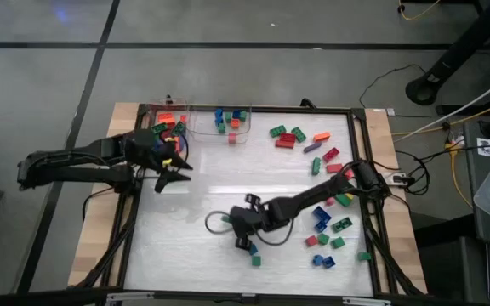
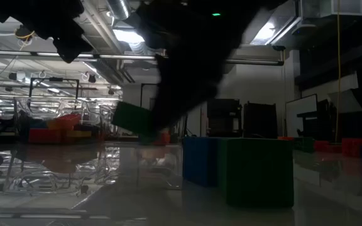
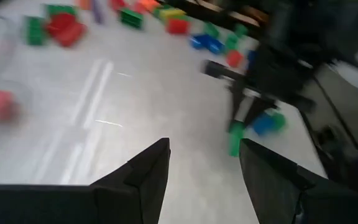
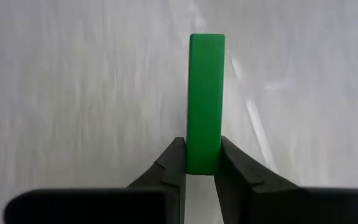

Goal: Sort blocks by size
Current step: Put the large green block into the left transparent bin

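Right end effector is clamped on 1 long green rectangular plastic brick, low-centre in the high view. Only the brick's near end sits between the fingers; the rest juts forward, so a fast swing could pivot or drop it onto the white desk. Left end effector waits apart, upper left.

Long block pinched in the black right gripper is plain bright green, loose blocks on the right are red, green, blue, orange and purple, table surface is streaky pale grey-white, black-framed.
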Robot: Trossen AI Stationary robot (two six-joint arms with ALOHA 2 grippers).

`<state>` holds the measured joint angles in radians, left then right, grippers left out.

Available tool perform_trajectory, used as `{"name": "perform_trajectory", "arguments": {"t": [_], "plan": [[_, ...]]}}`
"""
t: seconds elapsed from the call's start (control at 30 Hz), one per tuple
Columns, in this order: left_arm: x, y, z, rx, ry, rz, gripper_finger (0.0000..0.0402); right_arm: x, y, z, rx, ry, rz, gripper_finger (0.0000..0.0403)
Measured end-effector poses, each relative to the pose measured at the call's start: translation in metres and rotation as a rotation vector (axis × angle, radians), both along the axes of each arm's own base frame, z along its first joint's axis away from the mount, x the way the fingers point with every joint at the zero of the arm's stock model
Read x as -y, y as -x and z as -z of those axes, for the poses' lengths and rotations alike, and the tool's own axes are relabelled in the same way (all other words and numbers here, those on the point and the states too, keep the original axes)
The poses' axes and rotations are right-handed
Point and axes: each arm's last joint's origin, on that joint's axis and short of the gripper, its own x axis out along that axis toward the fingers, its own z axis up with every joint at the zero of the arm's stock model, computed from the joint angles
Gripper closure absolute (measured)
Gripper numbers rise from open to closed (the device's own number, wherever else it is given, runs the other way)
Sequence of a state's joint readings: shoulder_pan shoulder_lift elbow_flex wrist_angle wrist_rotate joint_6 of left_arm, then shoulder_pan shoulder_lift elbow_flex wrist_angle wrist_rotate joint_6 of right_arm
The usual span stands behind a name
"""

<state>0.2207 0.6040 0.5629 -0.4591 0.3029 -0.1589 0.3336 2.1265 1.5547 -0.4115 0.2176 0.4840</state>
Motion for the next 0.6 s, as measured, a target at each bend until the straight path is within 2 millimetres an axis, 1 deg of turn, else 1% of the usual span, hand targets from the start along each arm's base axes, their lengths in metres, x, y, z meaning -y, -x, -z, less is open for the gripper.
{"name": "perform_trajectory", "arguments": {"t": [0.17, 0.33, 0.43, 0.6], "plan": [[0.016, -0.008, 0.004, -0.034, -0.001, 0.126, 0.0219, 0.028, -0.023, -0.011, 0.157, -0.059, -0.026, 0.0329], [0.025, -0.02, 0.008, -0.046, -0.046, 0.133, 0.0219, 0.052, -0.038, -0.022, 0.302, -0.117, -0.052, 0.0343], [0.028, -0.027, 0.011, -0.062, -0.078, 0.115, 0.0219, 0.062, -0.043, -0.026, 0.353, -0.143, -0.066, 0.0343], [0.03, -0.035, 0.019, -0.115, -0.09, 0.108, 0.0219, 0.068, -0.047, -0.03, 0.393, -0.158, -0.067, 0.0333]]}}
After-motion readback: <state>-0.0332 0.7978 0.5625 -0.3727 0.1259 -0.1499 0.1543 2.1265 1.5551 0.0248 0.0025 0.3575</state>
